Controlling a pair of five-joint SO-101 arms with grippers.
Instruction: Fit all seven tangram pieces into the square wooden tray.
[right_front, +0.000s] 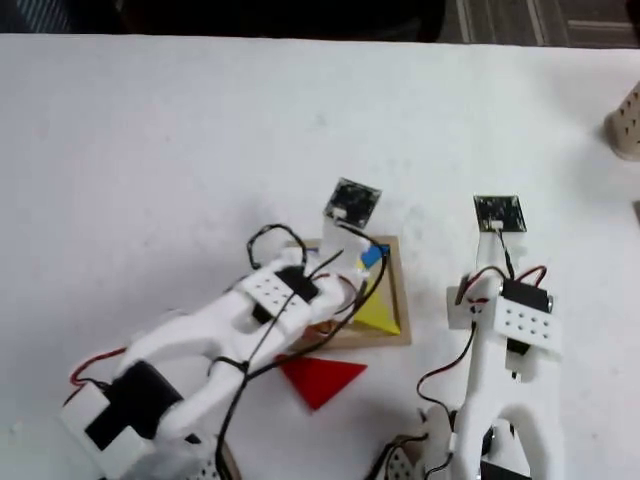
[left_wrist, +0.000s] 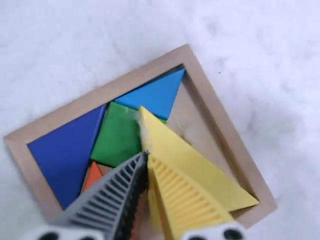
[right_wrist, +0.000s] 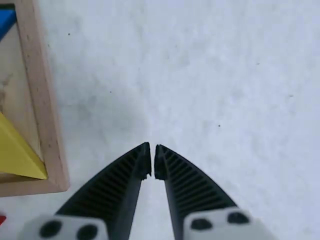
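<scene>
The square wooden tray holds a large blue triangle, a light blue triangle, a green square and an orange piece. My left gripper is over the tray, shut on the edge of a large yellow triangle. That triangle lies tilted, its tip over the green square and its far corner by the tray's corner. A red triangle lies on the table just in front of the tray. My right gripper is shut on nothing, above bare table beside the tray's rim.
A beige perforated object stands at the table's far right edge. White table surface spreads wide behind and to the left of the tray. The two arms stand close together at the front, with the tray between them.
</scene>
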